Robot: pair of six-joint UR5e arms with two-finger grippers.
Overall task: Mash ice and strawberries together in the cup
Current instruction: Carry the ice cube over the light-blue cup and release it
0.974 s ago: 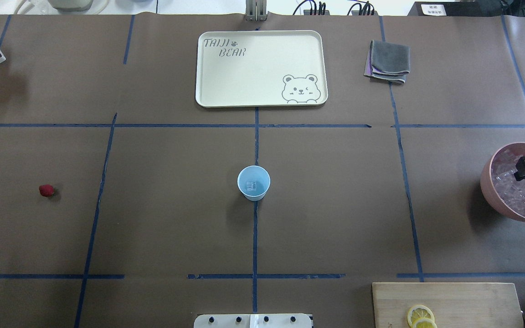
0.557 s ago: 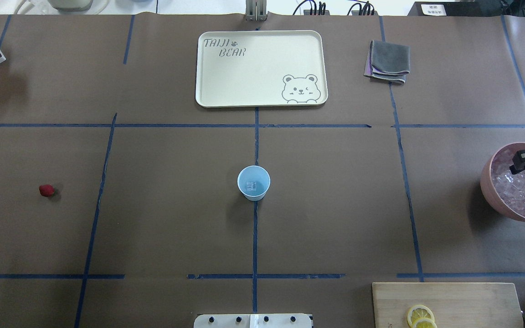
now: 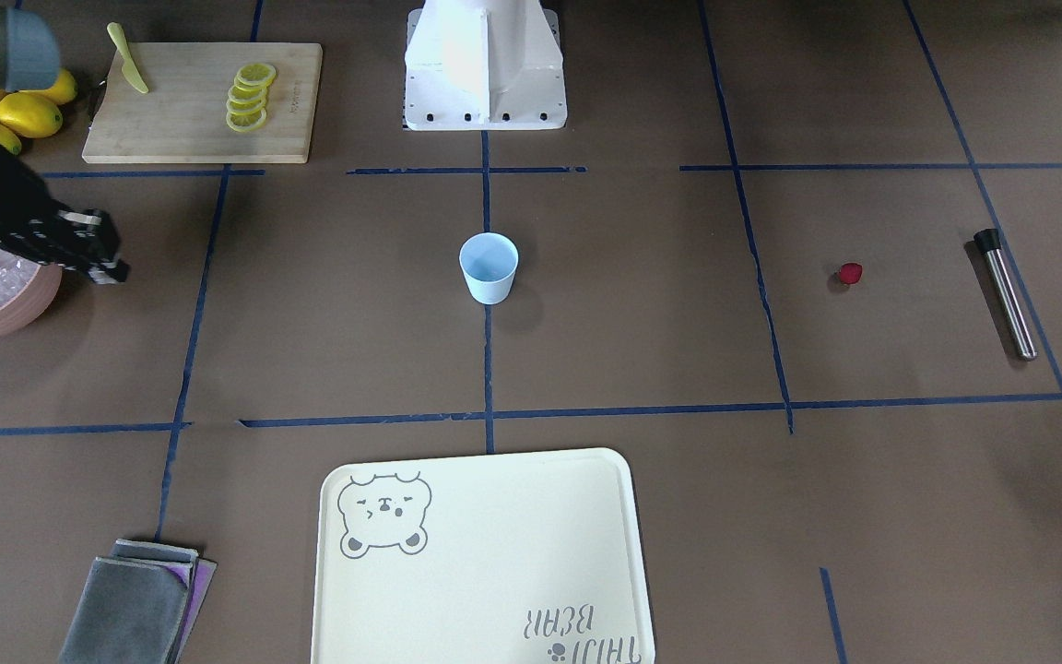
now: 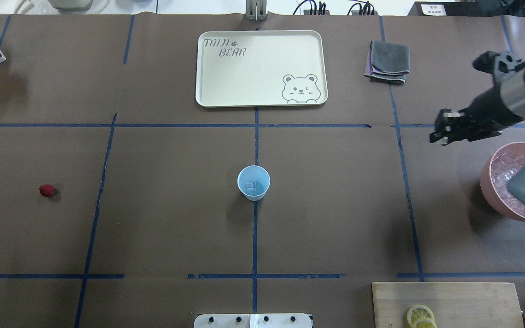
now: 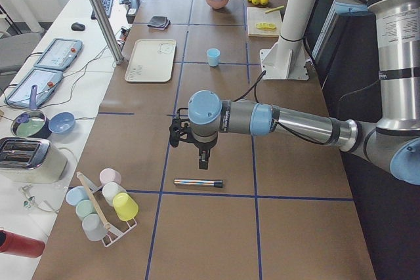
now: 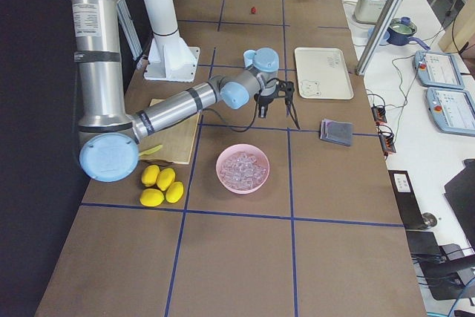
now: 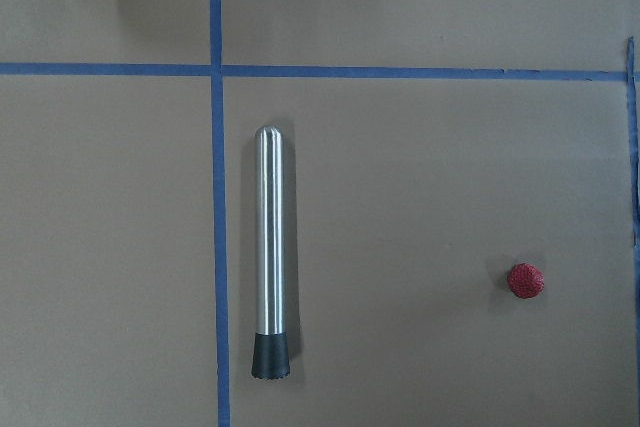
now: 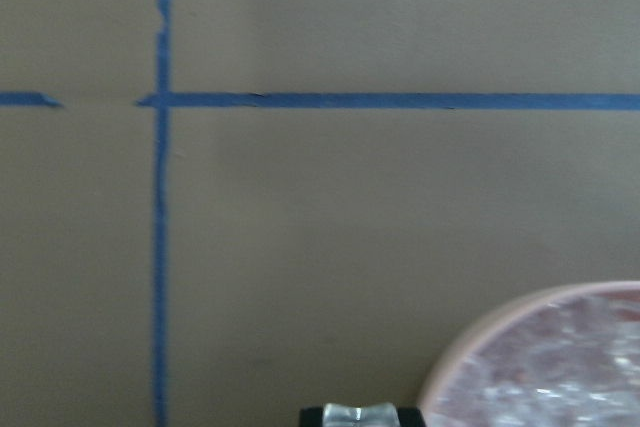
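The light-blue cup stands upright mid-table with one ice cube in it; it also shows in the front view. The small dark-red strawberry lies far to its left and shows in the left wrist view. My right gripper hovers over the table, left of and beyond the pink bowl of ice. It is shut on an ice cube. My left gripper hangs above the steel muddler; I cannot tell whether it is open or shut.
A cream bear tray lies at the far middle, with a folded grey cloth to its right. A cutting board with lemon slices sits near right, whole lemons beside it. A rack of cups stands at the left end.
My right gripper has risen out of the pink bowl and moved left and farther out over the table. The cup and the strawberry have not moved.
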